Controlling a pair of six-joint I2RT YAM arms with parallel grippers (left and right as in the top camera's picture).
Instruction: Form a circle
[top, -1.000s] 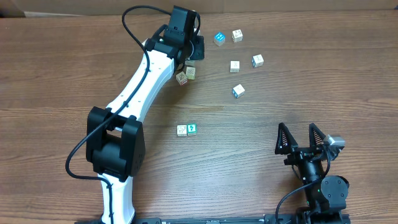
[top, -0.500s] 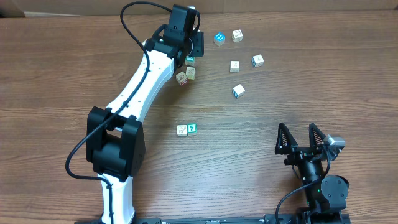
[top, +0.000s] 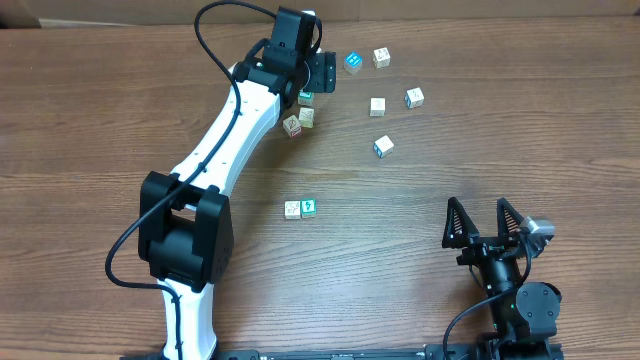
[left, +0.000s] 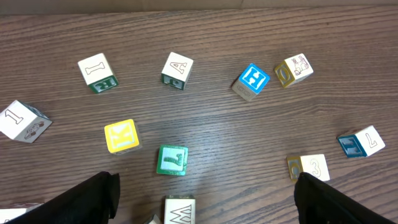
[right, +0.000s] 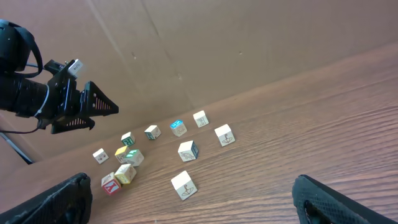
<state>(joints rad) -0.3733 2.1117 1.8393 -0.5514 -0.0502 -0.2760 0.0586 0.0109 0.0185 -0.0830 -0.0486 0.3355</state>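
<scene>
Several lettered wooden blocks lie scattered at the far side of the table. My left gripper (top: 312, 75) hangs over their left end, open and holding nothing. In the left wrist view a white W block (left: 179, 210) lies on the wood between its fingers (left: 87, 199), touching neither. Ahead of it are a green block (left: 172, 160), a yellow block (left: 121, 135), a blue H block (left: 252, 81) and a block marked 3 (left: 308, 167). Two more blocks (top: 300, 208) sit side by side mid-table. My right gripper (top: 478, 205) stands open and empty near the front right.
The left arm (top: 230, 130) stretches diagonally from its base (top: 185, 240) to the far blocks. A cardboard wall (right: 217, 43) runs behind the table's far edge. Bare wood lies between the right gripper and the blocks.
The left gripper's jaws have spread from nearly shut to wide open. A green block has come into sight just below it. The right arm has not moved.
</scene>
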